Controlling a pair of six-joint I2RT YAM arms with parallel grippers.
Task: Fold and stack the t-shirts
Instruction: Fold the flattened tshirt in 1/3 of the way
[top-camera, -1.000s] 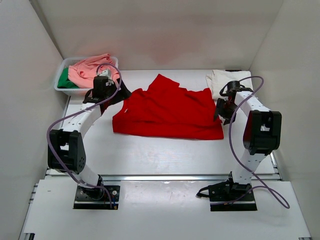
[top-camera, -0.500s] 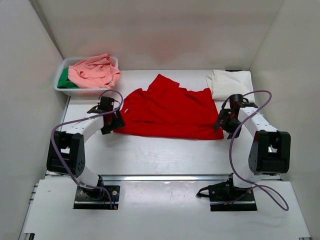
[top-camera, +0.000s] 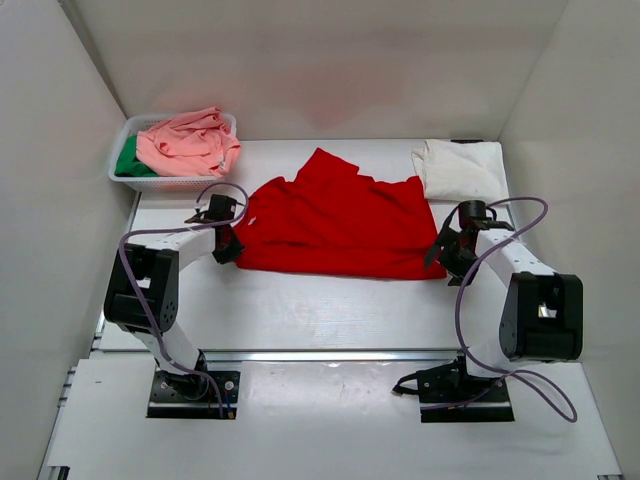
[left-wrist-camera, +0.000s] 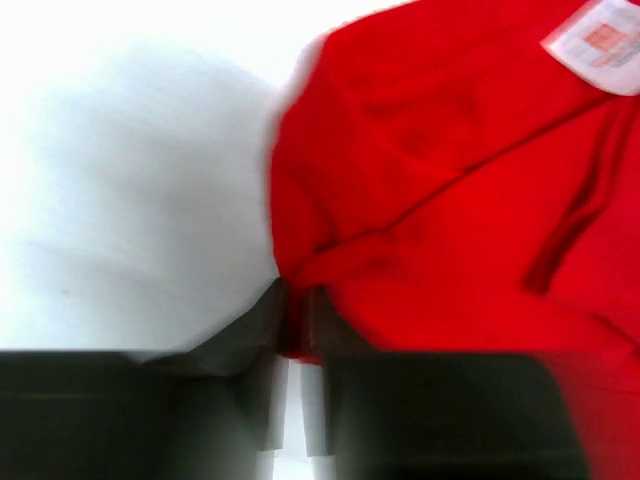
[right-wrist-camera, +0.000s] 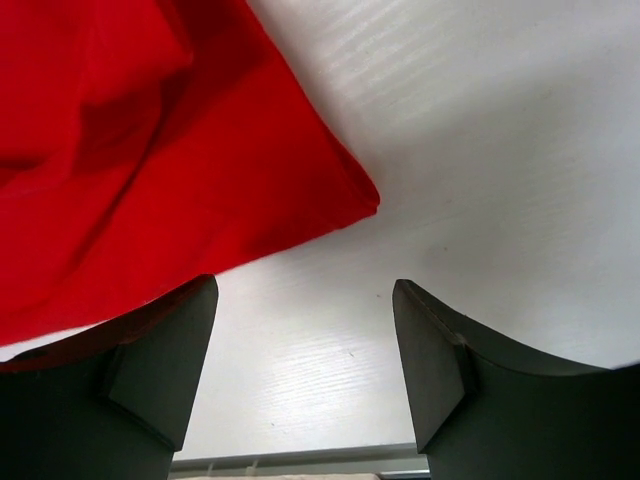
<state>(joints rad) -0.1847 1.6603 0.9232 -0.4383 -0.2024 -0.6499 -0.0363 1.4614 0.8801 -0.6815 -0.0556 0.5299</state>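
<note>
A bright red t-shirt lies spread flat in the middle of the table. My left gripper is at its near left corner, shut on a pinch of the red cloth. More of the red t-shirt fills the left wrist view, with a white label at its top right. My right gripper stands open low over the table at the shirt's near right corner. In the right wrist view that red corner lies just ahead of the open right gripper, with the left finger against the hem.
A folded cream-white t-shirt lies at the back right. A white mesh basket at the back left holds a salmon-pink t-shirt and a green one. White walls enclose three sides.
My left gripper came from near the basket down to the red shirt's near left corner and shut on it. My right gripper moved nearer to the near right corner.
</note>
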